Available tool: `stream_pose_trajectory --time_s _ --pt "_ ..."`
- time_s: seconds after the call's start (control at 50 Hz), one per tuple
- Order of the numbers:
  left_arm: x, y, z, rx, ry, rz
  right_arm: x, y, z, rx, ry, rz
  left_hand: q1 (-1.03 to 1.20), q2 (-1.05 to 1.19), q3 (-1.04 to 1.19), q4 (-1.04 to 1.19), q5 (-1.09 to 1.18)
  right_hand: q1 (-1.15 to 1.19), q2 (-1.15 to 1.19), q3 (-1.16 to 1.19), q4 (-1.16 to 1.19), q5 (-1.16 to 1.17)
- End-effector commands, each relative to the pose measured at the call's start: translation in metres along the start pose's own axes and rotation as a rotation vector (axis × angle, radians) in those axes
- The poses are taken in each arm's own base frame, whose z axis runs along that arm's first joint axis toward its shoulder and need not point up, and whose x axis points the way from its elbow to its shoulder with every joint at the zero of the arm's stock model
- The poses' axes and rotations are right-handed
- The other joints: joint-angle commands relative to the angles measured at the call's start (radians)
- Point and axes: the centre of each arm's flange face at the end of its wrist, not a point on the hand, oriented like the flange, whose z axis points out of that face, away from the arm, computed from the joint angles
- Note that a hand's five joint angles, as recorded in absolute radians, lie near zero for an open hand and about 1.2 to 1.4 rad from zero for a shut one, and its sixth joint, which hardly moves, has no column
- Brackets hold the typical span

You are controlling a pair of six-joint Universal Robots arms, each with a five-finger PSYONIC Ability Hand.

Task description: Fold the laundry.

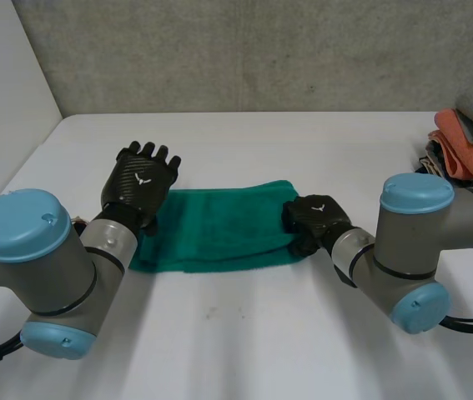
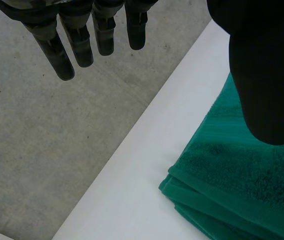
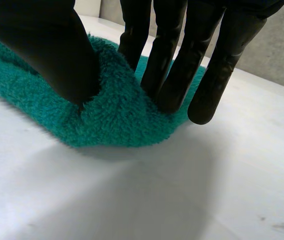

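Observation:
A green towel (image 1: 219,225) lies folded into a long band across the middle of the white table (image 1: 244,333). My left hand (image 1: 140,183) is lifted above the towel's left end, open with straight fingers and touching nothing. In the left wrist view its fingers (image 2: 81,40) hang over the table's edge, and the layered towel corner (image 2: 232,190) lies below the thumb. My right hand (image 1: 315,218) rests on the towel's right end. There the thumb (image 3: 46,45) and fingers pinch a bulge of the towel (image 3: 116,115) between them.
A pile of other laundry (image 1: 465,146), grey on top, sits at the table's far right edge. A grey concrete wall runs behind the table. A white panel stands at the table's left edge.

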Motion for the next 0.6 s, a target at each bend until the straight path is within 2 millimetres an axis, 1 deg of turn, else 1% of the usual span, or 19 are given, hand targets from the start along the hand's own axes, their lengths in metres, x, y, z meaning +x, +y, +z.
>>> stream_pose_trajectory --time_s 0.02,0.04,0.1,0.12,0.18,0.2,0.26,0.28,0.34,0.36,0.4,0.42,0.48,0.5,0.56,0.58,0.6 --pt "0.000 -0.001 -0.002 -0.001 0.002 0.000 0.017 0.005 -0.010 -0.038 0.072 -0.049 0.028 0.018 0.010 0.019 -0.001 0.422 0.224 0.211 0.209 0.242" --pt "0.000 -0.001 -0.002 0.000 0.001 0.000 0.024 0.004 -0.019 -0.054 0.096 -0.061 0.028 0.018 0.010 0.019 -0.001 0.422 0.224 0.211 0.209 0.242" --pt "-0.001 -0.002 -0.003 0.001 -0.003 0.000 0.041 -0.005 -0.037 -0.051 0.151 -0.095 0.028 0.018 0.010 0.019 -0.001 0.422 0.224 0.211 0.209 0.242" --pt "-0.002 -0.001 -0.002 0.000 -0.004 0.000 0.053 -0.009 -0.049 -0.055 0.188 -0.131 0.025 0.015 0.007 0.016 -0.004 0.422 0.224 0.211 0.209 0.242" --pt "-0.005 -0.005 -0.004 0.007 -0.011 0.000 0.069 -0.012 -0.063 -0.070 0.239 -0.204 0.025 0.015 0.007 0.016 -0.004 0.422 0.224 0.211 0.209 0.242" --pt "-0.006 -0.006 -0.004 0.010 -0.015 0.000 0.076 -0.013 -0.070 -0.080 0.266 -0.261 0.025 0.015 0.007 0.016 -0.004 0.422 0.224 0.211 0.209 0.242" --pt "-0.007 -0.007 -0.005 0.014 -0.017 -0.001 0.082 -0.016 -0.076 -0.087 0.288 -0.346 0.025 0.015 0.007 0.016 -0.004 0.422 0.224 0.211 0.209 0.242" --pt "-0.007 -0.007 -0.005 0.013 -0.018 -0.001 0.081 -0.019 -0.078 -0.083 0.289 -0.400 0.025 0.015 0.007 0.016 -0.004 0.422 0.224 0.211 0.209 0.242" --pt "-0.009 -0.009 -0.005 0.016 -0.028 -0.002 0.075 -0.028 -0.079 -0.057 0.285 -0.469 0.025 0.015 0.007 0.016 -0.004 0.422 0.224 0.211 0.209 0.242" --pt "-0.010 -0.010 -0.005 0.015 -0.031 -0.002 0.061 -0.034 -0.078 -0.020 0.257 -0.513 0.022 0.012 0.004 0.013 -0.007 0.422 0.224 0.211 0.209 0.242" --pt "-0.012 -0.010 -0.004 0.011 -0.049 -0.003 0.040 -0.043 -0.075 0.036 0.215 -0.561 0.019 0.009 0.001 0.010 -0.009 0.422 0.224 0.211 0.209 0.242" --pt "-0.012 -0.011 -0.004 0.010 -0.052 -0.004 0.015 -0.051 -0.072 0.111 0.167 -0.599 0.016 0.006 -0.002 0.007 -0.012 0.422 0.224 0.211 0.209 0.242" --pt "-0.013 -0.012 -0.004 0.005 -0.071 -0.007 -0.026 -0.060 -0.070 0.225 0.092 -0.646 0.010 0.000 -0.008 0.001 -0.018 0.422 0.224 0.211 0.209 0.242" --pt "-0.014 -0.012 -0.004 0.004 -0.075 -0.009 -0.051 -0.059 -0.070 0.290 0.042 -0.666 0.010 0.000 -0.008 0.001 -0.018 0.422 0.224 0.211 0.209 0.242" --pt "-0.015 -0.014 -0.004 0.004 -0.088 -0.029 -0.086 -0.045 -0.067 0.348 -0.047 -0.685 0.007 -0.003 -0.011 -0.002 -0.021 0.422 0.224 0.211 0.209 0.242" --pt "-0.015 -0.014 -0.004 0.005 -0.090 -0.037 -0.103 -0.032 -0.066 0.357 -0.109 -0.696 0.007 -0.003 -0.011 -0.002 -0.021 0.422 0.224 0.211 0.209 0.242" --pt "-0.014 -0.015 -0.004 0.006 -0.091 -0.045 -0.110 -0.025 -0.065 0.356 -0.136 -0.699 0.007 -0.003 -0.011 -0.002 -0.021 0.422 0.224 0.211 0.209 0.242"
